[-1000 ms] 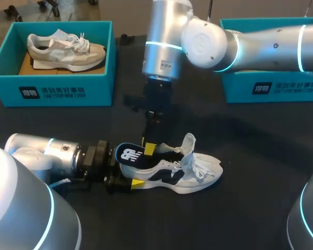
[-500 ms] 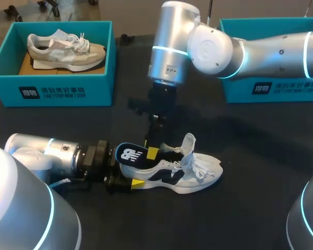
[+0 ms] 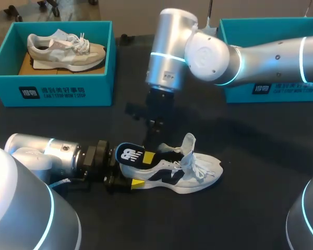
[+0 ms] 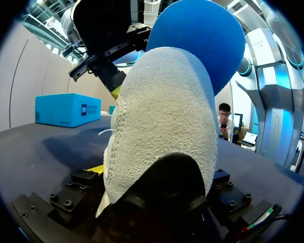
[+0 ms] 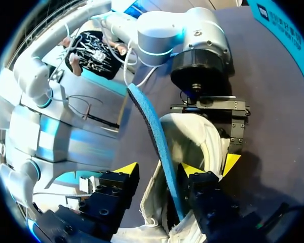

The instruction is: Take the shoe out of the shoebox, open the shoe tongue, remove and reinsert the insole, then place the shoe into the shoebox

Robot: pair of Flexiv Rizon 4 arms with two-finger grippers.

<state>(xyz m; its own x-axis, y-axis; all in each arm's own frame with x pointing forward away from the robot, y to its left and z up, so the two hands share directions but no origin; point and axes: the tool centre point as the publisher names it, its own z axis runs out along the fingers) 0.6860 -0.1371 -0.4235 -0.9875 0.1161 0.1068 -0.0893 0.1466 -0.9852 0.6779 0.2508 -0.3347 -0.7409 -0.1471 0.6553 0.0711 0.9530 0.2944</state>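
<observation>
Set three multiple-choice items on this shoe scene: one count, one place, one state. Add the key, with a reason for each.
1. How many teal shoeboxes stand on the table?
A. one
B. two
C. three

2. Where is the white shoe that the left gripper holds?
A. inside a box
B. lifted in the air
C. on the table

3. The blue insole is
A. sticking up out of the heel
B. flat on the table
C. wholly inside the shoe

Key:
1 B: one box stands at the far left, one at the far right.
2 C: its sole rests on the dark tabletop.
3 A: it rises from the heel, between the right gripper's open fingers.
</observation>
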